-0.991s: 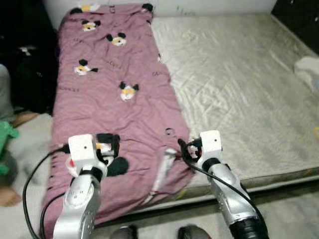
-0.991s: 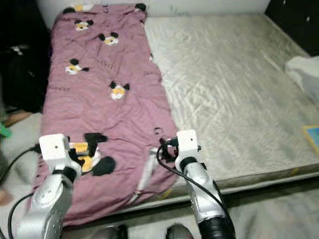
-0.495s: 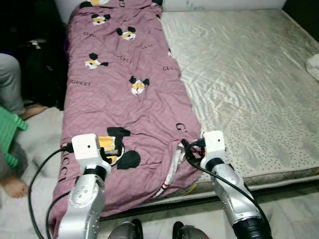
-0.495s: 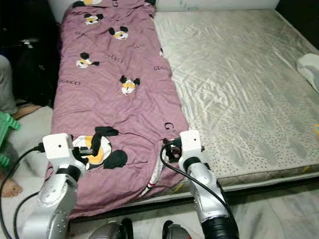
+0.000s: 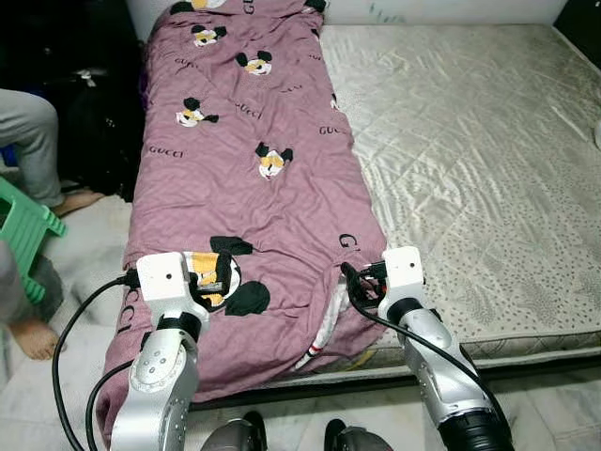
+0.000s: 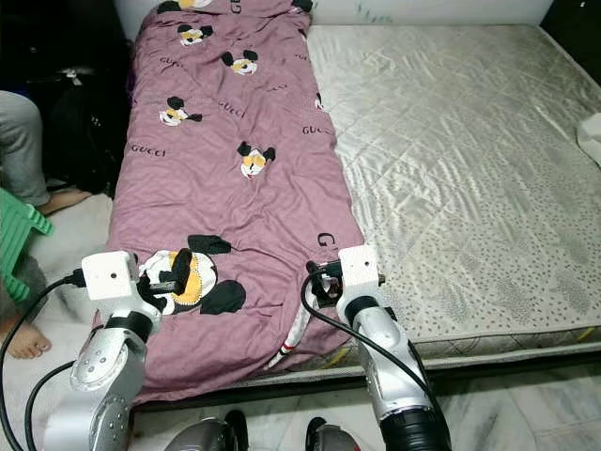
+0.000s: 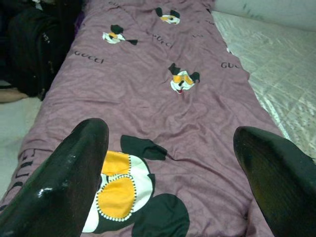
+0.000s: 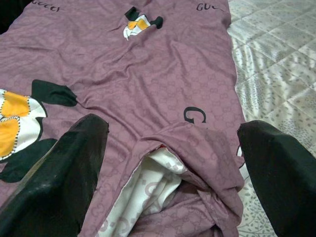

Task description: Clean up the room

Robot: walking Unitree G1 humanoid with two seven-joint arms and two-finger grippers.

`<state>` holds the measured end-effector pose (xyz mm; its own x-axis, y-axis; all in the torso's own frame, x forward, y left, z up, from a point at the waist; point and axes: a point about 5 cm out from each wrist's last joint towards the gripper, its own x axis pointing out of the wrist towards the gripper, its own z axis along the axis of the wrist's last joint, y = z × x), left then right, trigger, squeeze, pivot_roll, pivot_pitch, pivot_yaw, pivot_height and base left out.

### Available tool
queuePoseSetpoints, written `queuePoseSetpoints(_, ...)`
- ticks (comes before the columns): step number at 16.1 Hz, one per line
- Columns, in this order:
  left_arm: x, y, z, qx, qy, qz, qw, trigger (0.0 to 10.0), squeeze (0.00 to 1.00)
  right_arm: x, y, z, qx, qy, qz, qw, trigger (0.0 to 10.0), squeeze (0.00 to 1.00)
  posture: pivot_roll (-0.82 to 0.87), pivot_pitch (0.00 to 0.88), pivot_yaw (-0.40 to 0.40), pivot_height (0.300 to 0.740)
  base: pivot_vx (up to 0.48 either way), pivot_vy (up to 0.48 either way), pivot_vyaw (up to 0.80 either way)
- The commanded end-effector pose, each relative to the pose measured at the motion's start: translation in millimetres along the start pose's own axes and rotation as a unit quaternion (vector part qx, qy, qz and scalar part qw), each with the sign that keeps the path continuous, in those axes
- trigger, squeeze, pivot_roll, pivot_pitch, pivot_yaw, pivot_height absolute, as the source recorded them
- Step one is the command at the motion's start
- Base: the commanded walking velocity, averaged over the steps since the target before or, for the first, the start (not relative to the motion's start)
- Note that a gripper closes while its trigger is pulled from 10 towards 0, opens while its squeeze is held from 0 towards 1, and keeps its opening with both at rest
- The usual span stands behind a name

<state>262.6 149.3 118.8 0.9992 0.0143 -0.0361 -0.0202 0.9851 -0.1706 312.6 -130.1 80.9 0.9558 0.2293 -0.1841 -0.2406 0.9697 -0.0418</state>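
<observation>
Mauve cartoon-print quilted blanket (image 5: 246, 178) runs lengthwise straight ahead of both wide-open grippers, its turned-up white-lined corner (image 8: 163, 173) directly under the right gripper (image 8: 173, 163), the nearer one; the left gripper (image 7: 173, 163) hovers over its near edge.

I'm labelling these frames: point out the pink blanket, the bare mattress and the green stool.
pink blanket (image 5: 254, 207), left eye view, its flat middle.
bare mattress (image 5: 470, 141), left eye view, its quilted top.
green stool (image 5: 23, 230), left eye view, its seat edge.
</observation>
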Motion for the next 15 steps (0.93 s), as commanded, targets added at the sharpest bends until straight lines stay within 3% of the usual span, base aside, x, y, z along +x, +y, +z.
queuePoseSetpoints(1, -0.9, 1.6, -3.4, 0.004, 0.006, 0.002, 1.000, 10.0, 0.00, -0.5, 0.7, -2.0, -0.002, 0.002, 0.004, 1.000, 10.0, 0.00, 0.02, 0.218, -0.018, 0.706, 0.000, 0.000, 0.00)
queuePoseSetpoints(5, -0.3, 0.2, -4.2, 0.001, 0.008, 0.002, 1.000, 10.0, 0.00, -0.2, 0.9, -1.4, 0.003, -0.001, 0.005, 1.000, 10.0, 0.00, 0.01, 0.221, -0.016, 0.677, 0.000, 0.000, 0.00)
queuePoseSetpoints(15, 1.9, -2.1, -4.3, -0.001, 0.006, 0.004, 1.000, 10.0, 0.00, 1.2, 0.8, -0.5, -0.002, -0.002, 0.011, 1.000, 10.0, 0.00, 0.01, 0.225, -0.021, 0.673, 0.000, 0.000, 0.00)
